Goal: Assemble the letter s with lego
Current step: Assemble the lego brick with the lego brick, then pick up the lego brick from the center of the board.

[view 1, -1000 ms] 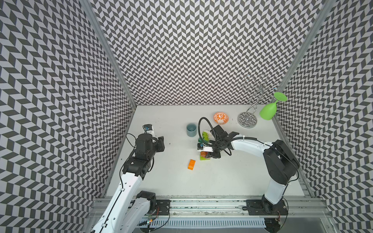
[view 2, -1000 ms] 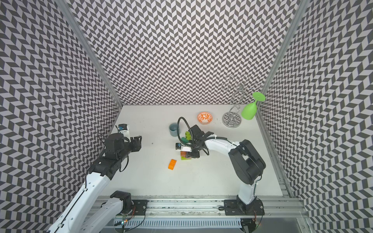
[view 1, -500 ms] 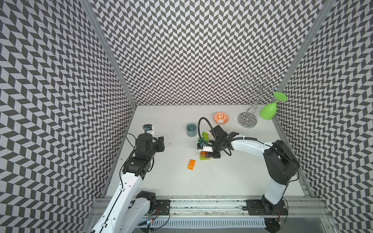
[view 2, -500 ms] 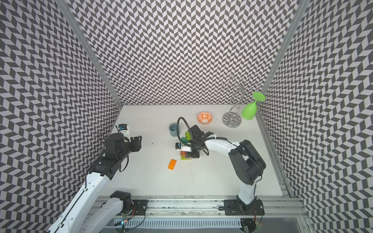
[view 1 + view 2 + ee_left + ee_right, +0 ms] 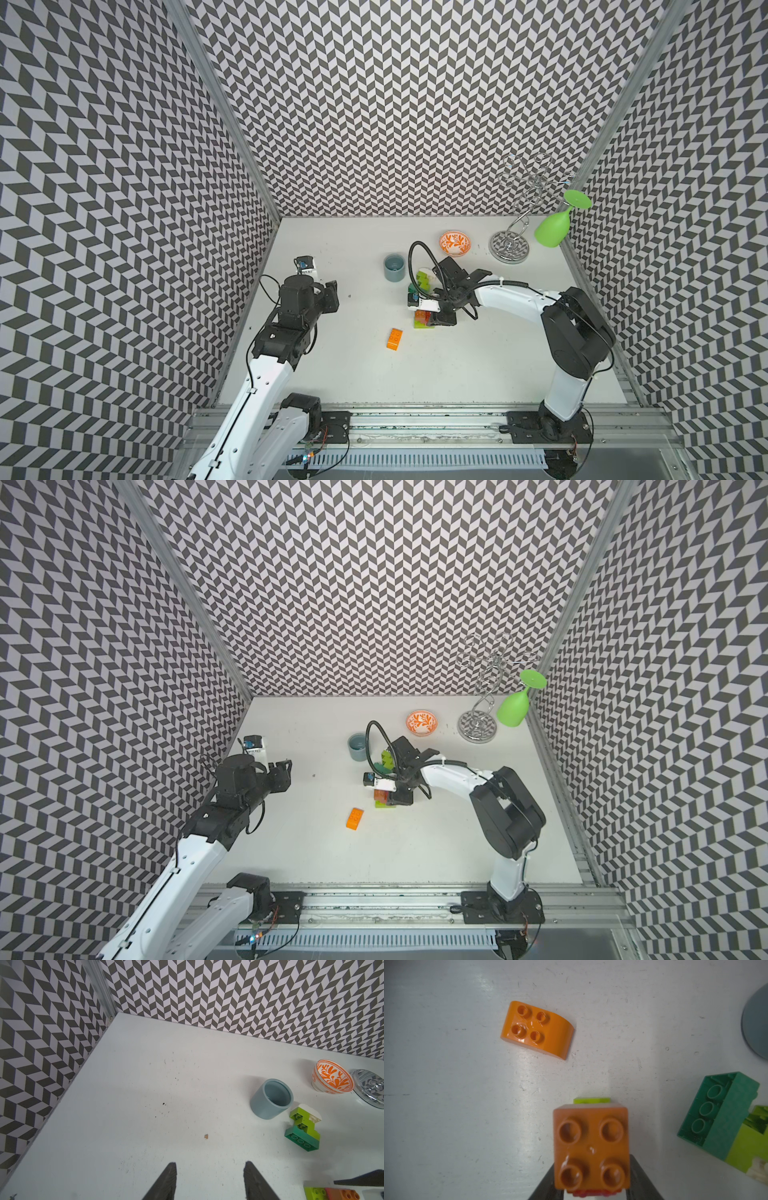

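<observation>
While the right pincer (image 5: 592, 1162) straddles a square orange brick (image 5: 590, 1142), its black fingers (image 5: 547, 1187) close against both flanks, I cannot tell whether they clamp it or merely stand beside it. That glossy four-stud brick sits studs up on a stack mostly hidden beneath it; only a lime sliver (image 5: 591, 1100) and a red edge (image 5: 589, 1193) peek out. Ahead of the fingertips, apart, lies a curved orange brick (image 5: 537, 1029), with studs at one end, a smooth slope at the other, and its long axis roughly crosswise to the fingers. Beside this pincer a dark green oblong (image 5: 716, 1113) lies tipped on its side, hollow tubes showing, joined to lime bricks (image 5: 745, 1142) that are cut off at the frame's edge. The left pincer (image 5: 209, 1169) hangs spread and empty over the scuffed white table (image 5: 135, 1105), well apart from every brick.
</observation>
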Controlling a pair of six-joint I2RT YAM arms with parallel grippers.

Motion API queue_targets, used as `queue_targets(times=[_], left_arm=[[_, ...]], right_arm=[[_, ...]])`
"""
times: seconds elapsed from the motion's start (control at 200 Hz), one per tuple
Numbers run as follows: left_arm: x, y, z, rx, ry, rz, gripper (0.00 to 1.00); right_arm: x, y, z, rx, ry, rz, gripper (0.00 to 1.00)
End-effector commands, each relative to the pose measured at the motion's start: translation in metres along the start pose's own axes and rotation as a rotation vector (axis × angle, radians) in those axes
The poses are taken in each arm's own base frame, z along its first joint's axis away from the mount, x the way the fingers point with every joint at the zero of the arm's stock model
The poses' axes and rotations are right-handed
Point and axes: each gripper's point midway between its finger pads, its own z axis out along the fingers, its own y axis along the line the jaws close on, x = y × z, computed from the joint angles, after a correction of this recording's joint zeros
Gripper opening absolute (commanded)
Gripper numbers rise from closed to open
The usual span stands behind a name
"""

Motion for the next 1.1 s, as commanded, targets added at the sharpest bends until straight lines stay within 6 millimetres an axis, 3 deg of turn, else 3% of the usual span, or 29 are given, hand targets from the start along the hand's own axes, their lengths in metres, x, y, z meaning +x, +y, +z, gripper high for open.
queue_targets(times=[0.0,0.16,0.265,0.3,0.396,0.416,0.426,0.516,0.596,0.671,0.801,0.981,1.097], left_arm=[[-0.005,0.003,-0.002,-0.012,-0.021,0.005,0.54],[-0.004,0.004,-0.001,-0.016,-0.020,0.004,0.54],[-0.005,0.004,-0.001,-0.016,-0.020,0.002,0.54],[-0.005,0.004,-0.001,-0.015,-0.020,0.002,0.54],[-0.004,0.003,0.000,-0.012,-0.019,0.000,0.54],[-0.004,0.003,0.000,-0.010,-0.018,0.000,0.54],[-0.003,0.003,0.000,-0.009,-0.017,0.001,0.54],[-0.002,0.002,0.002,-0.005,-0.009,0.001,0.54],[0.000,-0.003,0.004,0.018,0.004,0.009,0.53],[0.005,-0.017,0.007,0.077,0.026,0.037,0.51],[0.030,-0.057,0.014,0.182,0.109,0.132,0.49],[0.077,-0.118,0.018,0.280,0.249,0.281,0.51],[0.111,-0.139,0.026,0.269,0.353,0.375,0.56]], right_arm=[[-0.006,-0.005,-0.003,0.001,-0.011,-0.003,0.51],[-0.012,-0.008,-0.018,0.027,-0.033,0.039,0.58],[-0.021,-0.015,-0.044,0.091,-0.071,0.064,0.65],[-0.025,-0.018,-0.054,0.121,-0.088,0.077,0.72],[-0.042,-0.021,-0.091,0.208,-0.166,0.090,0.79],[-0.047,-0.024,-0.100,0.239,-0.187,0.103,0.97],[-0.048,-0.027,-0.105,0.262,-0.197,0.113,1.00],[-0.055,-0.059,-0.152,0.527,-0.303,0.300,0.99],[-0.037,-0.090,-0.204,0.797,-0.407,0.596,0.99],[-0.004,-0.104,-0.238,0.970,-0.475,0.875,0.99],[0.010,-0.107,-0.245,0.872,-0.490,0.980,0.99],[0.011,-0.093,-0.268,0.910,-0.580,0.979,0.99],[0.007,-0.077,-0.285,0.926,-0.679,0.935,1.00]])
